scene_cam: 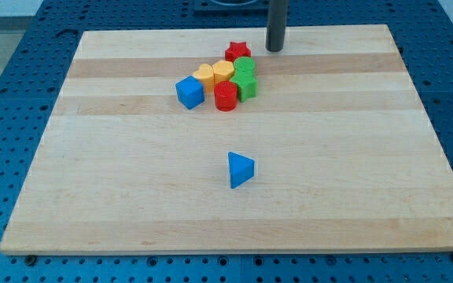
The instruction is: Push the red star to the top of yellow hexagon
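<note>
My tip (pixel 274 49) is just a bare rod end with nothing to open or close. It rests on the wooden board (pixel 352 196), near the red star (pixel 237 52), on the star's right. The star touches the yellow hexagon's (pixel 204 75) cluster, up top.

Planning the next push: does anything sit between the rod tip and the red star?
Nothing visible does. My tip stands to the view's right of the red star, with bare board between them. The star sits at the top of the cluster, up and right of the yellow hexagon.
</note>
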